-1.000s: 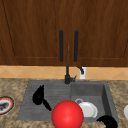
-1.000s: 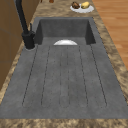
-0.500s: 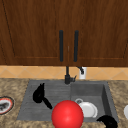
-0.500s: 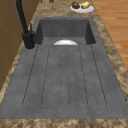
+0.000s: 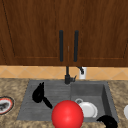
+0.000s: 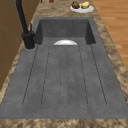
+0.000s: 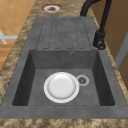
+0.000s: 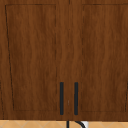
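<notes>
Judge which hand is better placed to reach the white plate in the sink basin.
Probably the right hand: in the front view it hovers at the basin's front right corner, close to the white plate. The left hand hangs over the ribbed drainboard, farther away.

A: What sits low in the middle of the frame?

B: A glossy red ball (image 5: 67, 114), over the near edge of the dark grey sink (image 5: 107, 92). Just right of it, a round white plate (image 5: 87, 109) lies in the basin.

A: And the hands?

B: The black left hand (image 5: 38, 93) hangs at centre left above the ribbed drainboard, fingers relaxed. The black right hand (image 5: 108, 121) is at the lower right edge, its fingers unclear.

A: Above?

B: A dark wooden wall cabinet (image 5: 35, 30) with two black bar handles (image 5: 61, 45).
</notes>
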`<action>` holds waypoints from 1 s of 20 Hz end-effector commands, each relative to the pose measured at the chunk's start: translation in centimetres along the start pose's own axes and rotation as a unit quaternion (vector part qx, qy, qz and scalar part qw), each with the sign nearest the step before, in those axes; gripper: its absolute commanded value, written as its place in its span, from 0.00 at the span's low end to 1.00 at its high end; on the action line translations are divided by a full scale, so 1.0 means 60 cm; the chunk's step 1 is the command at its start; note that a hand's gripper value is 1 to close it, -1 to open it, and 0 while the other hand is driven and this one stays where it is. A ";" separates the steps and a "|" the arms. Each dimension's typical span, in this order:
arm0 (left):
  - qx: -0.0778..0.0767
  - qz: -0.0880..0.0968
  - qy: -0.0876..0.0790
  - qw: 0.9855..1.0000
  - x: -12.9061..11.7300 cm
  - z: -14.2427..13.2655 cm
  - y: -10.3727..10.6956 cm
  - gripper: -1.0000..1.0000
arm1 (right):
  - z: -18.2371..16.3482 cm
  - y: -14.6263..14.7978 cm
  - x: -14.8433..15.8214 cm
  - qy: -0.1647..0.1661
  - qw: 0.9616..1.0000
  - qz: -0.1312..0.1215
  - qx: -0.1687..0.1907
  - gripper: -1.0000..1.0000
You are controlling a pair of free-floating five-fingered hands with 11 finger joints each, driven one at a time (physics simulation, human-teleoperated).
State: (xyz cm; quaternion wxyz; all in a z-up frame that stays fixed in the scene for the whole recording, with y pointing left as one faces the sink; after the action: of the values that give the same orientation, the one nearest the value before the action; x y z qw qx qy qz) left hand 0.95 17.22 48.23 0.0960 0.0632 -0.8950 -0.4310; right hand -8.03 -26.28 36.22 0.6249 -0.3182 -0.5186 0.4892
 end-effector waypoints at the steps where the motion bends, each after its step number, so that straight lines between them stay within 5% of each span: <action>1: 0.065 -0.010 0.033 0.997 0.008 -0.004 0.008 0.00 | 0.000 0.000 0.000 0.000 1.000 0.000 0.000 0.50; 20: 0.082 0.002 0.038 0.996 0.038 -0.017 0.028 0.00 | 0.000 0.000 0.000 0.000 1.000 0.000 0.000 0.50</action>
State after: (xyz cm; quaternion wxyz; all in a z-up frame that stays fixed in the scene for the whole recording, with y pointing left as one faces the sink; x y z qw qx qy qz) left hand -0.86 17.04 50.27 0.0982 0.0654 -0.9032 -0.4127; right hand -8.03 -26.28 36.22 0.6249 -0.3182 -0.5186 0.4892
